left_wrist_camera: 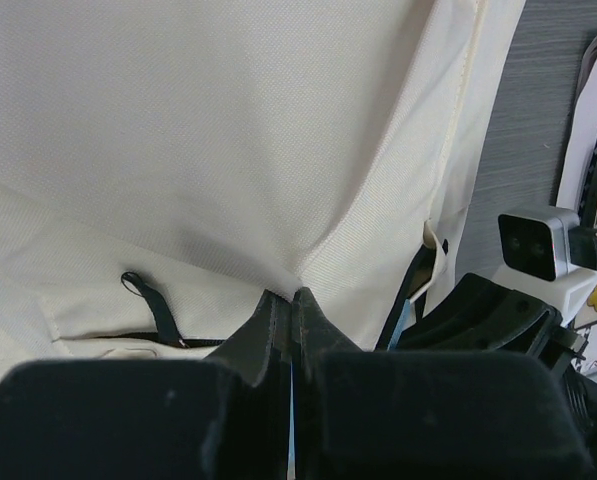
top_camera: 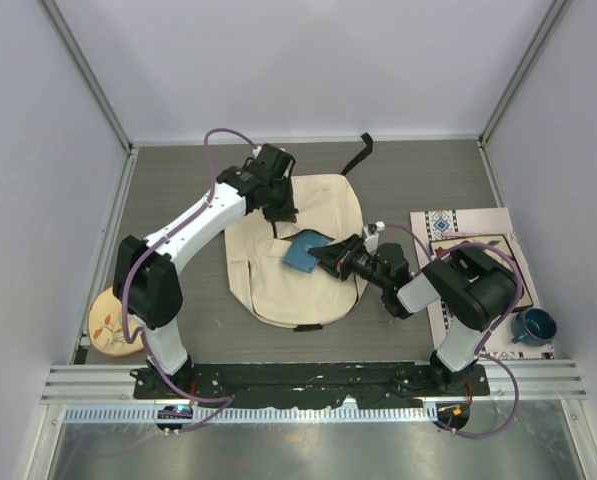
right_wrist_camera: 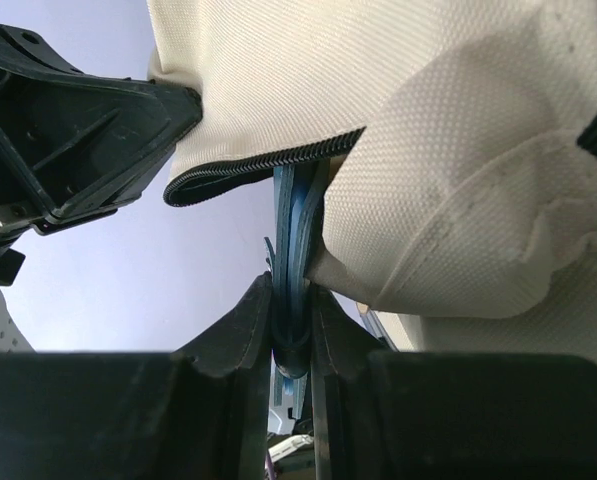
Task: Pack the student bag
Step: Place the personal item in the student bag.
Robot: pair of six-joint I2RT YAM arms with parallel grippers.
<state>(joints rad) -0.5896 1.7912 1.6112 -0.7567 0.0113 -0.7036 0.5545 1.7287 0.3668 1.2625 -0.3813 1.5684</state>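
Nearest the arm bases, a blue mug sits at the near right corner of a patterned mat, and a round wooden disc lies at the near left of the counter. Beyond them the right tool reaches in from the right, its fingers narrowed on one end of a thin blue flat item, held edge-on; whether it is a notebook or a folder I cannot tell. The student bag lies mid-counter, directly left of that tool, its long axis running near to far. The item's leading end meets the black zipper edge of the bag's mouth, its length across the tool's reach and pointing away from the arm bases into the bag. Farther on, the left tool is clamped tight on a fold of the bag's cream fabric, lifting it so the mouth gapes. The right arm is the one placed to push — the coming move likely calls for sliding the item away from the arm bases under the raised fabric. A black strap trails off the bag's far end.
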